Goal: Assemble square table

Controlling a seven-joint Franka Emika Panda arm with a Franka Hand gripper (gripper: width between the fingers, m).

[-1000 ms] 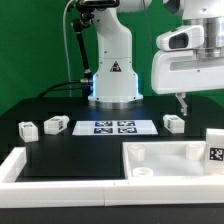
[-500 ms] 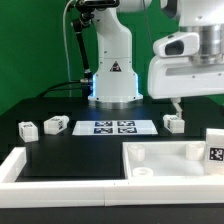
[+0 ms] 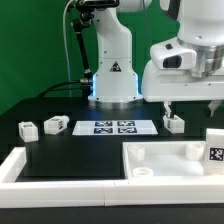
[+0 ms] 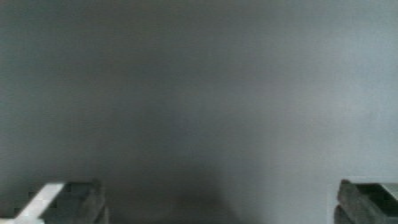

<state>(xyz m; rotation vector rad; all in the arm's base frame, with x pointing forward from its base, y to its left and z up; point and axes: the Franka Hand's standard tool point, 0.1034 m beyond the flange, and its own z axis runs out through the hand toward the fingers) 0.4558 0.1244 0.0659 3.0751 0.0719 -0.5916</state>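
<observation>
"What can't you make out from where you stand?"

"The square table top (image 3: 170,168), down at five o'clock in the exterior view, runs off the lower and right edges. The leg (image 3: 214,150) at four o'clock is clipped by the right edge too."

"And the arm (image 3: 190,60)?"

"Cut off at one o'clock. In the wrist view only the gripper (image 4: 214,203) fingertips (image 4: 63,203) show, and everything past them is grey blur."

"The tags?"

"The ones on the marker board (image 3: 112,127) are too small to read."

A green backdrop (image 3: 30,50) stands behind the black table (image 3: 70,152), edged by long white bars (image 3: 12,166).
</observation>
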